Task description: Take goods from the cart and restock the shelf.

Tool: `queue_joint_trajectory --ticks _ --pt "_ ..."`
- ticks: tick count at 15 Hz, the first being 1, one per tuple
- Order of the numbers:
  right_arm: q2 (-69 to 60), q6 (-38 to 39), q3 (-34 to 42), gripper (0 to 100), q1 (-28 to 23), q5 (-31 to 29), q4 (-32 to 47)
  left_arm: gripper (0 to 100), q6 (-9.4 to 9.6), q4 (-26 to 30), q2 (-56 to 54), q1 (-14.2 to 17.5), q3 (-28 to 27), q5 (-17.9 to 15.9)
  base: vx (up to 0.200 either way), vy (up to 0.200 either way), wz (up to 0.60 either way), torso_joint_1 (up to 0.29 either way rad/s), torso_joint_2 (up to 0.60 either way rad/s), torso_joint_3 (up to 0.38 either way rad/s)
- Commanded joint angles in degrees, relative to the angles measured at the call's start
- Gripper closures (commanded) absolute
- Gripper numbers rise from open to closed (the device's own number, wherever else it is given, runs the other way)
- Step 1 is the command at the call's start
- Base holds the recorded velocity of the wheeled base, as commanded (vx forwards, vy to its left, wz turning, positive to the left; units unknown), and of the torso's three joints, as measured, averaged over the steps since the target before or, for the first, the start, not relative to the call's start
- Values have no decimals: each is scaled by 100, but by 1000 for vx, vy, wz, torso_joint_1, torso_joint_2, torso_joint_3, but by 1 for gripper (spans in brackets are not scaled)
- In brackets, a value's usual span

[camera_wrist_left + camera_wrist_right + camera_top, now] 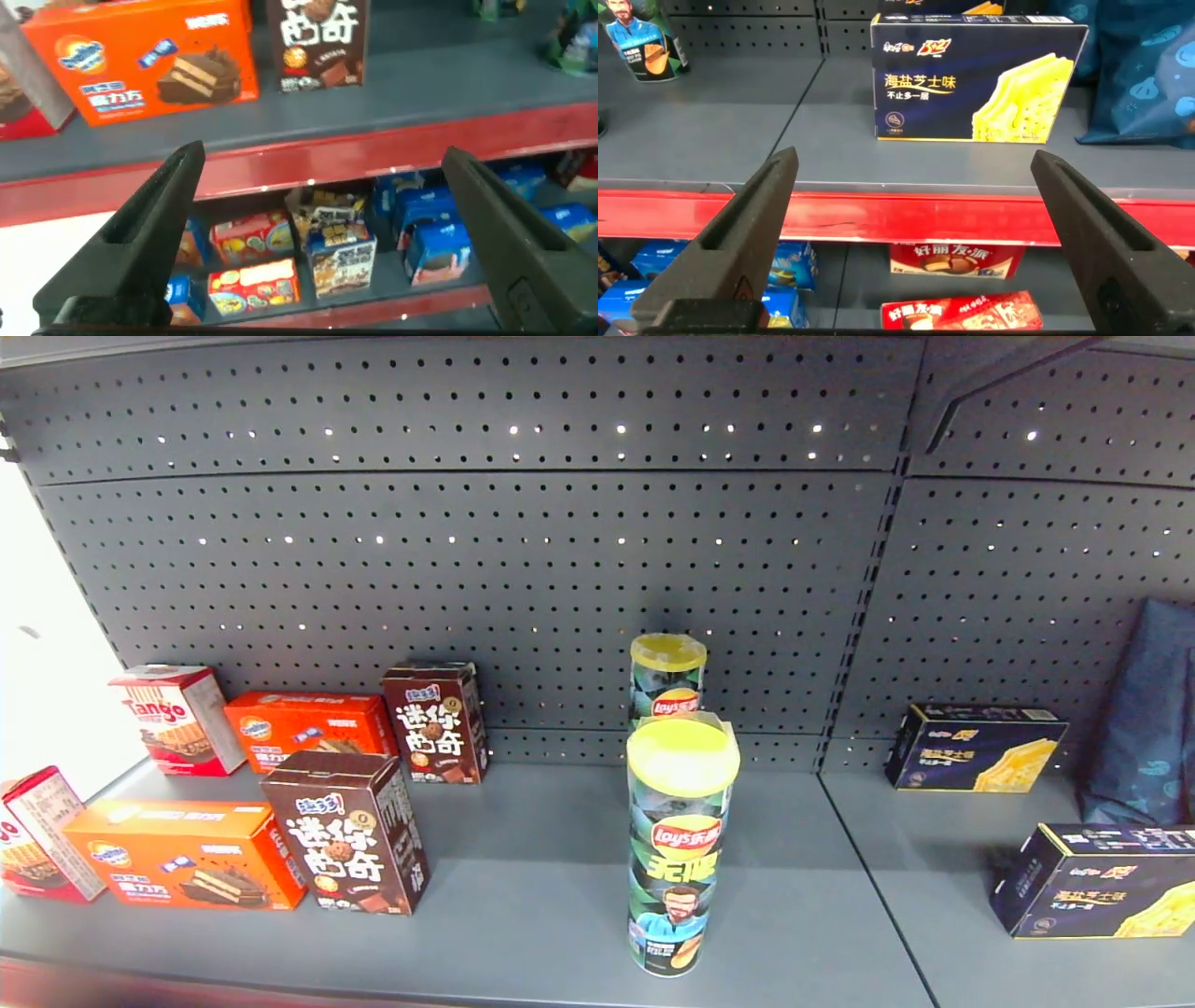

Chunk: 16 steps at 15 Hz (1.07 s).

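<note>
Left gripper (322, 154): jaws spread wide, nothing held, just off the red front edge of the shelf (523, 859), toward its left end.
Orange wafer box (182, 854): front left of the shelf, brown cookie box (347, 845) just beside it on the right.
Chip can (680, 845): upright mid-shelf near the front edge, second can (667, 677) behind it.
Navy cracker box (1102, 882): front right.
Right gripper (912, 157): jaws wide, empty, off the front edge facing that box.

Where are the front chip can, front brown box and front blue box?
front chip can (681, 859): head view, its label.
front brown box (341, 849): head view, its front face.
front blue box (979, 79): right wrist view, front face.
</note>
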Motion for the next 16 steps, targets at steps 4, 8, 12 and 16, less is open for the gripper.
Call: queue_joint_trajectory --ticks 4,8,12,16 --pt "7 -4 0 0 4 1 -1 0 -234 -1223 -132 -26 551 429 0 0 0 0 0 0" --pt "7 -4 0 0 4 1 -1 0 -1016 -1460 -132 -18 622 1773 0 0 0 0 0 0" --pt "7 -4 0 0 -5 1 -1 0 -761 -1381 -132 -26 622 1712 0 0 0 0 0 0" --pt "7 -4 0 0 4 1 -1 0 777 -1311 -132 -26 622 -99 0 0 0 0 0 0"
